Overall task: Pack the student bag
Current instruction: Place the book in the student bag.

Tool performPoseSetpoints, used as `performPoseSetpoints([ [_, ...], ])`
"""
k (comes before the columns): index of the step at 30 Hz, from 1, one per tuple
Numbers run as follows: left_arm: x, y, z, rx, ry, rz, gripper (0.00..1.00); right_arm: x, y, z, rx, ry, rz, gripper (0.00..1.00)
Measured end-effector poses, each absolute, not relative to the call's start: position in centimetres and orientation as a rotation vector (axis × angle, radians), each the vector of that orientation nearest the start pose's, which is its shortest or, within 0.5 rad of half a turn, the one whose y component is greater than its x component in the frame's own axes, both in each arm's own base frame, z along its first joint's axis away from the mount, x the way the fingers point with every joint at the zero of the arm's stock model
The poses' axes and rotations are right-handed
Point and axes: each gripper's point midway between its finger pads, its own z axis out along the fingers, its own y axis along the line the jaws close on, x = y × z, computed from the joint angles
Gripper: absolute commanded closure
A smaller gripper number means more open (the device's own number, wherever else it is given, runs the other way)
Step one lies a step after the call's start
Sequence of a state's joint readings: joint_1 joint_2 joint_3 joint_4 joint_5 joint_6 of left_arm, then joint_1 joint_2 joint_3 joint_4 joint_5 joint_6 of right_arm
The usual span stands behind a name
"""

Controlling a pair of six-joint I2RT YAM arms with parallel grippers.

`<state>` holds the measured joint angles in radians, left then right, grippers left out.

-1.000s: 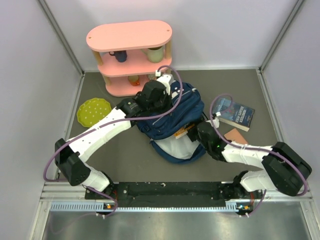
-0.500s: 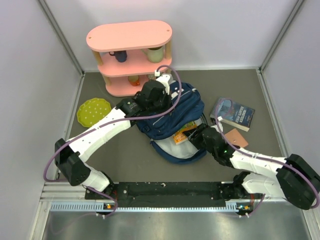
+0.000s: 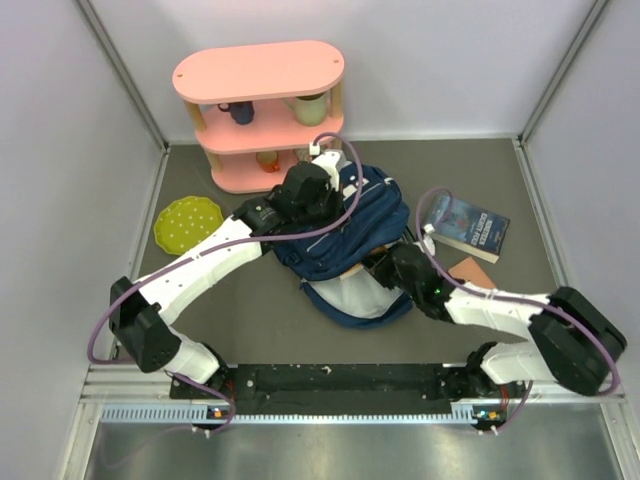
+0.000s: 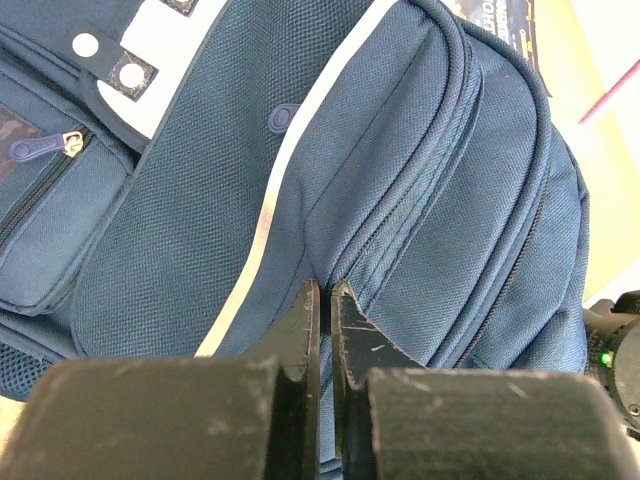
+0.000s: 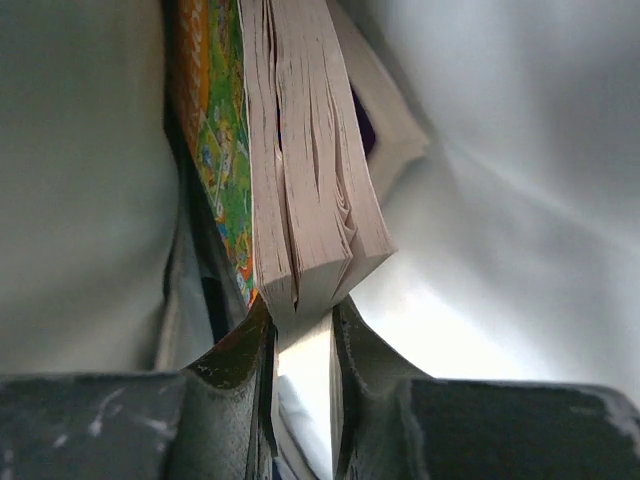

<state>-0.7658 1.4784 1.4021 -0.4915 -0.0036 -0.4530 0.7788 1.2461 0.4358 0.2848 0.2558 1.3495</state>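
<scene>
Our right gripper (image 5: pixel 300 318) squeezes the near end of the book (image 5: pixel 300 190), which points straight ahead into the white inside of the bag (image 3: pixel 345 225) on the table (image 3: pixel 250 310), while our left gripper (image 4: pixel 325 300) is pinched tight on the bag's top cloth.

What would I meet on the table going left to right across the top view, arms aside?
Green plate → student bag → blue book.
</scene>
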Motion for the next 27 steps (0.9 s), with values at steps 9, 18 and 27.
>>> performPoseSetpoints([
  [9, 30.2, -31.2, 25.6, 0.322, 2.190, -0.711, 1.00, 30.7, 29.4, 9.5, 0.841, 2.072, 1.034, 1.00],
  [18, 30.2, -30.6, 26.2, 0.308, 2.174, -0.714, 1.00, 31.7, 30.3, 8.7, 0.868, 2.045, 1.074, 0.59],
  [27, 30.2, -30.5, 26.0, 0.305, 2.175, -0.722, 1.00, 30.3, 29.2, 10.6, 0.803, 2.015, 1.116, 0.25],
])
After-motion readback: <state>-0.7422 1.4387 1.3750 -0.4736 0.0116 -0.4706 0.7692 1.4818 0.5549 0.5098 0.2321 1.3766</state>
